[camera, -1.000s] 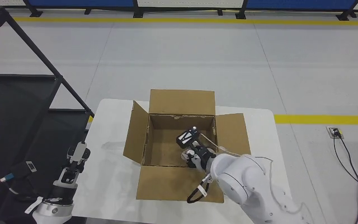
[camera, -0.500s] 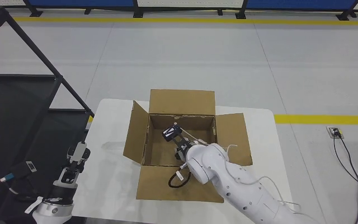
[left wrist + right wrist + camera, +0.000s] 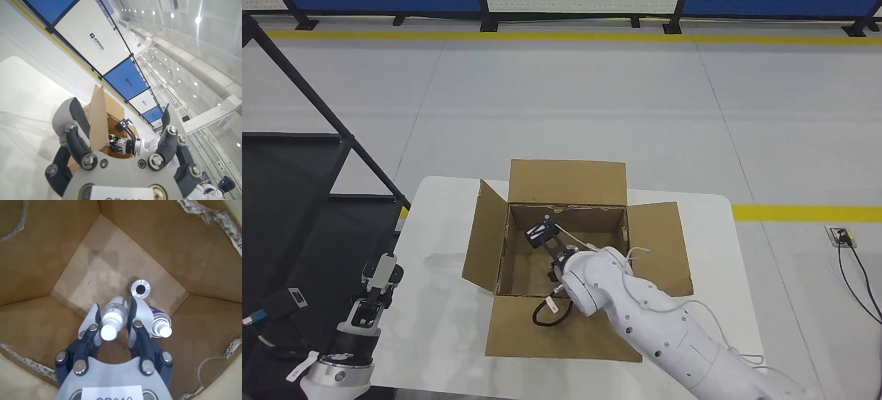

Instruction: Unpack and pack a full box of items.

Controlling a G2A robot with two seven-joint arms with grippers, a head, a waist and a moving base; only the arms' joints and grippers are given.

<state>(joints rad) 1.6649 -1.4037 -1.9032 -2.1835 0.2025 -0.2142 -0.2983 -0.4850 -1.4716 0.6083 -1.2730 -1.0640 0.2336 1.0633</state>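
— White, rounded shells along the right arm (image 3: 642, 310)?
— Yes, glossy, with a black cable (image 3: 545, 313) looped near the wrist.
— And the left arm (image 3: 360, 315)?
— Slimmer, white and black, with a pale round joint low down.
— The left end effector (image 3: 121, 106)?
— Grey metal plate (image 3: 121, 170), black linkages (image 3: 75, 140), silver screws (image 3: 87, 160), pale fingers (image 3: 62, 115) lined with dark ribbed pads (image 3: 79, 111).
— Same build on the right end effector (image 3: 115, 303)?
— Same, and both carry a white label (image 3: 112, 392) with black print.
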